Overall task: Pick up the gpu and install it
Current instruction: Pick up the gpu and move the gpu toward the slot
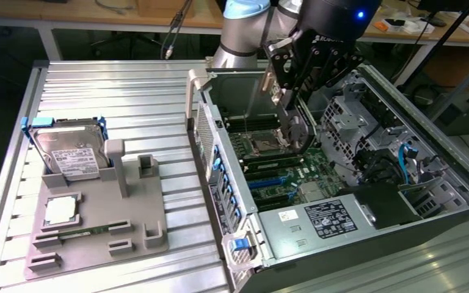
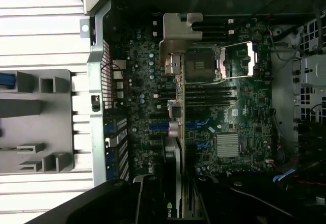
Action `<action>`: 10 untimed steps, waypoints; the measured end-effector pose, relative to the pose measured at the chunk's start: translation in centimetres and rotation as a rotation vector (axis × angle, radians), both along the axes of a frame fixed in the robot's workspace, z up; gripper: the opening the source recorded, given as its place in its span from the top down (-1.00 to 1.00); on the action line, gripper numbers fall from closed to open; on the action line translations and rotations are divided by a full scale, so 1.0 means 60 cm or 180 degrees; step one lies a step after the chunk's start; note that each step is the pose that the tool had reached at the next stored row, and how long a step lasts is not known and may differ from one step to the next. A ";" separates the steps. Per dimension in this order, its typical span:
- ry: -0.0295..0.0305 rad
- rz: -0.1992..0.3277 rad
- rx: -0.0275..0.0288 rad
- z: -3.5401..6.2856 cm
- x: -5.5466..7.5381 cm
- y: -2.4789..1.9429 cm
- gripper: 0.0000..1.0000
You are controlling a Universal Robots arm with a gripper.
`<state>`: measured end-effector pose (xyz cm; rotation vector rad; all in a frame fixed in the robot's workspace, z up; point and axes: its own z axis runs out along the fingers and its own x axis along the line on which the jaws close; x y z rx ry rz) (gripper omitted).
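Note:
My gripper [image 1: 293, 85] hangs over the open computer case [image 1: 218, 183], shut on the gpu [image 1: 294, 125]. The card is thin and dark and hangs on edge between the fingers, its lower end well above the motherboard [image 1: 279, 174] and the processor socket [image 1: 263, 145]. In the wrist view the gpu [image 2: 178, 147] shows edge-on, running out from my gripper [image 2: 175, 201] across the board. Its silver bracket [image 2: 181, 33] is at the far end, beside the socket [image 2: 204, 63]. The blue expansion slots [image 2: 201, 127] lie under the card.
Left of the case, a grey fixture [image 1: 137, 207] on the ribbed metal table holds a hard drive in a blue-cornered frame [image 1: 70, 151], a processor [image 1: 59, 210] and a memory stick [image 1: 83, 232]. Drive cages and cables [image 1: 381, 146] crowd the case's right side.

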<state>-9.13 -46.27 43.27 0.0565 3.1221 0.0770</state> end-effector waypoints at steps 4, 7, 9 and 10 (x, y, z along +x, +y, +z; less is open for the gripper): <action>0.0000 0.0000 0.0000 0.000 0.007 0.0000 0.47; 0.0000 0.0000 0.0000 0.000 0.011 0.0000 0.47; 0.0000 0.0000 0.0000 0.000 0.015 0.0000 0.47; 0.0000 0.0000 0.0000 0.000 0.016 0.0000 0.47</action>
